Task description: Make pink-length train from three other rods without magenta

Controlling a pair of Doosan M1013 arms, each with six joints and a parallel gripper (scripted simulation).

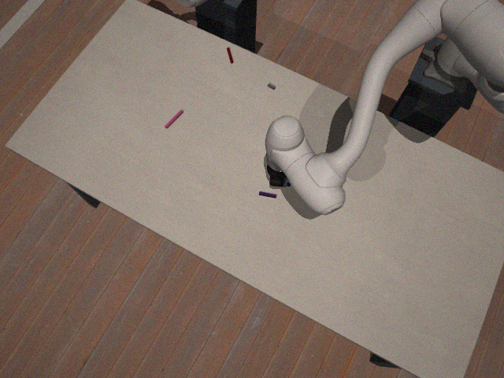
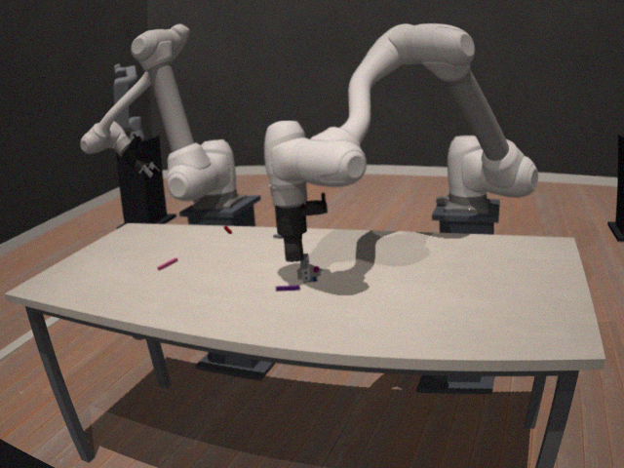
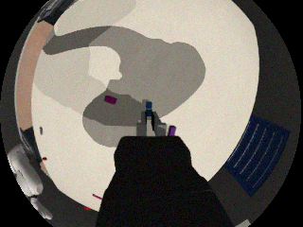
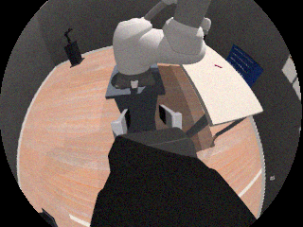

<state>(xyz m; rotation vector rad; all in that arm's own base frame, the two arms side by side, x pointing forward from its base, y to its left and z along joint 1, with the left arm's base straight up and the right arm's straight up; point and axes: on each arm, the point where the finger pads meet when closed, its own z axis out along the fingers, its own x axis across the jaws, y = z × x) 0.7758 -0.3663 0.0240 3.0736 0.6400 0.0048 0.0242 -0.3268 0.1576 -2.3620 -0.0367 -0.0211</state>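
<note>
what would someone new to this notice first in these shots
Probably the big pale arm bent over the middle of the table, its black gripper down low beside a short purple rod. Next, the bright pink rod, lying alone towards the table's other end from that arm's base.

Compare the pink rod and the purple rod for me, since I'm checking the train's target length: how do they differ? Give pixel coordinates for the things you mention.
The long pink rod (image 1: pixel 174 118) (image 2: pixel 168 263) is longer than the purple rod (image 1: pixel 268 194) (image 2: pixel 288 288) (image 3: pixel 171 130). The purple one lies nearer the left gripper (image 3: pixel 149 116); the pink lies farther away. Both lie flat.
</note>
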